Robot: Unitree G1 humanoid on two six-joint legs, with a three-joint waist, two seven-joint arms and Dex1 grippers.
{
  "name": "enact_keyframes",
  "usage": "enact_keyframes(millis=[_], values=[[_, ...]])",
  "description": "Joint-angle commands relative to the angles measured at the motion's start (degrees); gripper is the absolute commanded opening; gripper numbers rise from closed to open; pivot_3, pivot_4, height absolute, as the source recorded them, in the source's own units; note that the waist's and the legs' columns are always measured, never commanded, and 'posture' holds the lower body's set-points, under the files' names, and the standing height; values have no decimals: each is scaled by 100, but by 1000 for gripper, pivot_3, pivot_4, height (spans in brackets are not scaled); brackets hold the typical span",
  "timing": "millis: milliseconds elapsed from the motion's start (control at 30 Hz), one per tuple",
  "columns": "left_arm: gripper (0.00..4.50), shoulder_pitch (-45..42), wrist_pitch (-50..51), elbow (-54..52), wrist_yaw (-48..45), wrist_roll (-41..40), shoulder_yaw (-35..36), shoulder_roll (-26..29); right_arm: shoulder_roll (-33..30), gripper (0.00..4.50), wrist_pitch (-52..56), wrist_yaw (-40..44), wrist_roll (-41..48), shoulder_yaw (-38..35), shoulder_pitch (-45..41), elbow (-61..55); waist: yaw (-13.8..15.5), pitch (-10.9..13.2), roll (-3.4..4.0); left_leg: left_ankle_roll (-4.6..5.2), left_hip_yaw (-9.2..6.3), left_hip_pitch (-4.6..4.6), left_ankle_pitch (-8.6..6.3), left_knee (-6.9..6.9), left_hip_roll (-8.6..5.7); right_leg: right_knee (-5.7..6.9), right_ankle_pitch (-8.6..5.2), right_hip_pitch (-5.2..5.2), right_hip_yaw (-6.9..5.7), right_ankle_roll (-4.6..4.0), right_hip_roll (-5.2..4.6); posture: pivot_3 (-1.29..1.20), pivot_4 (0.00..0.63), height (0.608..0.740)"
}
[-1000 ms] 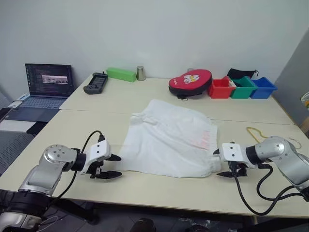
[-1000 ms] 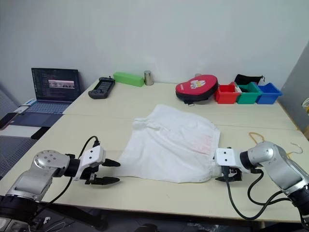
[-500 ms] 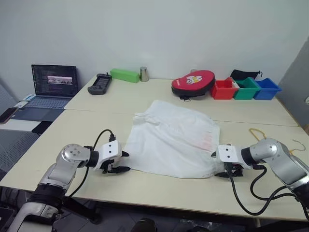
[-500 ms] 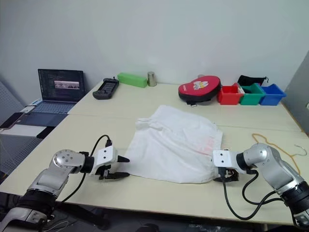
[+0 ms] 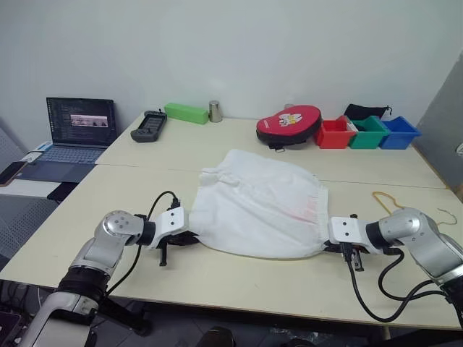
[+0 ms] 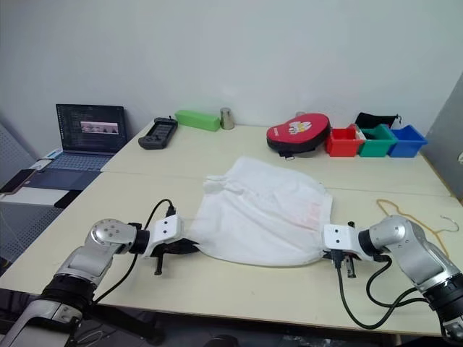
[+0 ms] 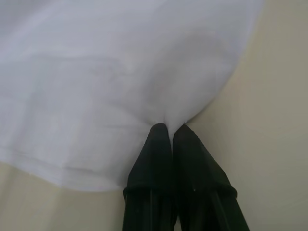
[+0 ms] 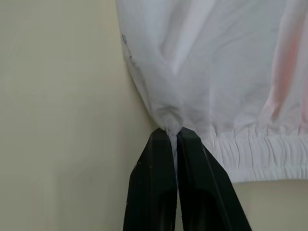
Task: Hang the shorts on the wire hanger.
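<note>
The white shorts [image 5: 257,206] with a faint pink print lie spread on the pale table [image 5: 145,181], gathered waistband toward the right. At their near left corner my left gripper [image 5: 192,237] is shut on the fabric; in the left wrist view its fingers [image 7: 166,144] pinch a fold of the shorts [image 7: 106,72]. My right gripper [image 5: 327,247] is shut on the near right corner, where the waistband [image 8: 255,154] bunches at its fingertips [image 8: 171,137]. The wire hanger [image 5: 391,200] lies flat on the table just beyond my right arm.
Along the far side stand a red round case [image 5: 286,124], red, green and blue bins [image 5: 365,132], a green box [image 5: 182,112], a metal cup [image 5: 215,110] and a black handheld device [image 5: 147,124]. A laptop [image 5: 78,129] sits on a side desk to the left.
Both grippers went from open to shut, each pinching a near corner of the shorts. The left gripper moved right to reach the fabric edge.
</note>
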Motion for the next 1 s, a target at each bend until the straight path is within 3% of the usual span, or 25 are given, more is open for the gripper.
enact_keyframes(millis=[33, 300, 533, 633, 800, 1000], values=[[0, 16, 273, -550, -149, -71, -177, -104, -390, 6, 28, 181, 28, -302, 291, -235, 6, 0, 0, 0, 1, 0, 0, 0, 0, 0, 0, 0, 1, 0, 0, 284, 0, 740], [0, 665, 992, -1760, -861, -323, -339, 475, -789, 6, 10, 140, 113, -722, 1040, -538, -60, 0, 0, 4, 1, -4, -2, 0, 6, -3, -1, -2, 6, 0, 1, 266, 0, 740], [0, 574, 809, -1392, -774, -183, -377, 558, -774, 6, 273, 233, 189, -700, 1241, -811, -169, 0, 0, 4, 3, 12, -2, 0, 10, 1, -10, 10, 4, -12, 11, 276, 0, 740], [557, 571, 833, -1379, -798, -273, -356, 555, -725, 614, 413, 211, 248, -711, 1198, -892, -167, -1, 1, 4, 2, 12, -2, 0, 10, 1, -10, 10, 4, -12, 11, 278, 0, 740], [1743, 629, 1060, -1659, -963, -504, -251, 676, -805, 1992, 714, 283, 456, -862, 1205, -1155, -166, -1, 2, 4, 2, 14, -2, 0, 10, 2, -10, 10, 5, -12, 10, 279, 0, 740], [3018, 583, 1771, -2580, -1229, -1109, -48, 908, -780, 3434, 1823, 339, 1392, -1578, 1261, -1630, -166, 6, -8, 4, 0, 8, -2, 0, 12, 0, -10, 7, 5, -12, 11, 286, 0, 740]])
